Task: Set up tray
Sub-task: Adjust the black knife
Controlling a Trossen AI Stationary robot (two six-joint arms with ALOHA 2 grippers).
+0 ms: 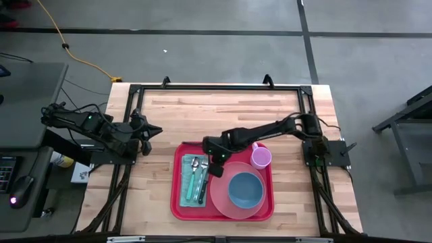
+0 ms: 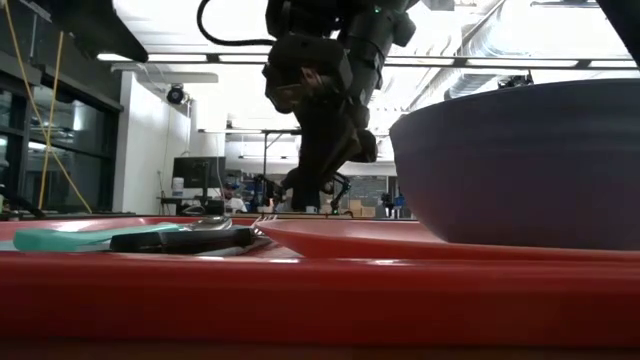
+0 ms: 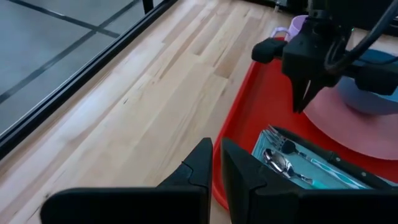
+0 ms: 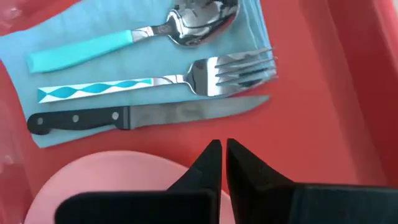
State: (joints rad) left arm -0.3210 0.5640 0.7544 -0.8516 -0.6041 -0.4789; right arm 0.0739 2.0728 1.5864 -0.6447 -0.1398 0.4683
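closed right end effector [image 4: 222, 155] over glossy red plastic tray [image 4: 323, 93]; closed left end effector [image 3: 216, 163] above woodgrain table [image 3: 155, 81].

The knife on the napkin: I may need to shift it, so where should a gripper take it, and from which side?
Probably the black handle, from straight above. The knife lies flat on the teal napkin at the edge nearest the pink plate, with the fork close beside it. The handle is thicker than the blade, so the fingers can straddle its width.

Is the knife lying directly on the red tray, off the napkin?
No: in the right wrist view the knife lies on the light blue napkin beside the fork, with the tray underneath.
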